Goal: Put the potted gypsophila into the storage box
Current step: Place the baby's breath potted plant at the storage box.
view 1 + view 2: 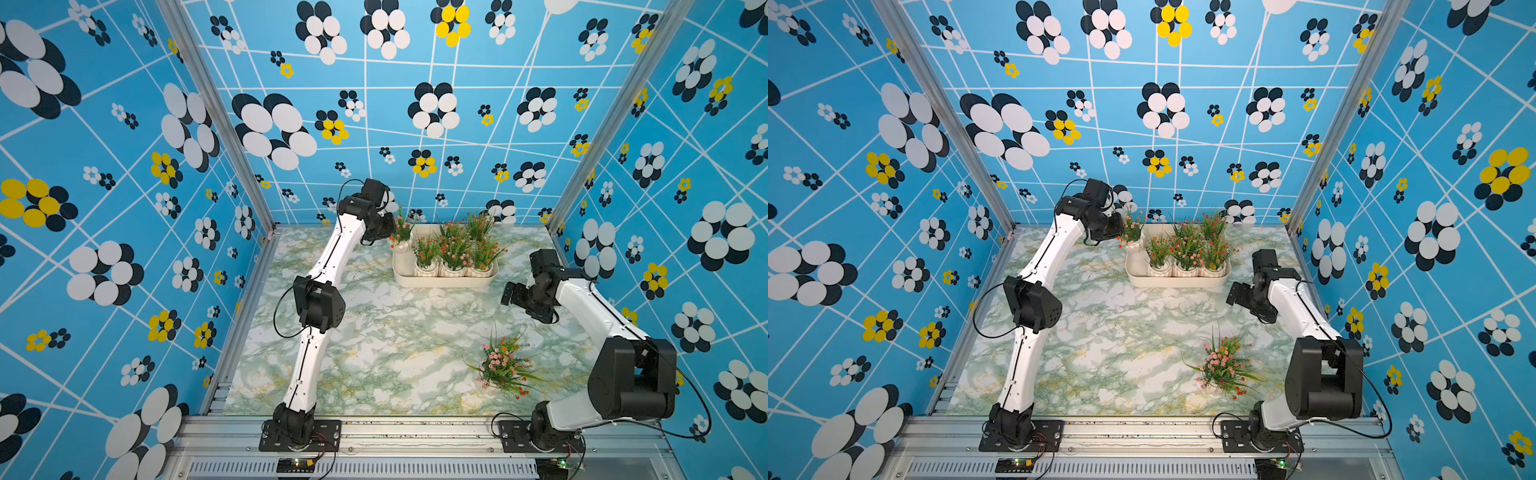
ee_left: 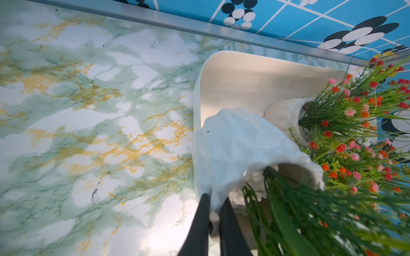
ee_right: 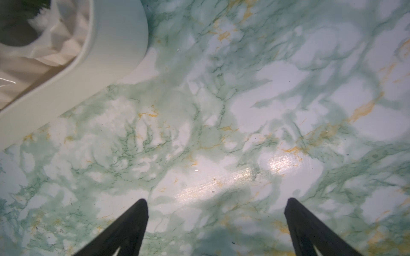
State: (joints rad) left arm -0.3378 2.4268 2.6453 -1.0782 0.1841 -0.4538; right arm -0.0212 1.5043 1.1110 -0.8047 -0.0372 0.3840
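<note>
- Nearest us, one small white ribbed pot of pink and orange gypsophila point(image 1: 505, 368) stands alone on the green-veined marble-patterned table point(image 1: 374, 332). It is well apart from the right gripper, back toward that arm's base.
- The right gripper point(image 3: 216, 204) hangs over bare table, its two black fingers spread wide with nothing between them.
- Near that gripper, off to one side of its fingertips and not touching them, we see the shallow cream-white rectangular plastic storage box point(image 1: 440, 283). A row of three potted tufts point(image 1: 453, 266) lines its near wall, with more behind.
- Farthest, the left gripper point(image 2: 216, 199) is pinched tight on the wall of another white ribbed pot point(image 2: 239, 146). This held pot hangs tilted over the box's far corner on that arm's side, and we cannot tell whether it touches the box.
- Just past the held pot, a neighbouring pot point(image 2: 286, 115) sits inside the box.
</note>
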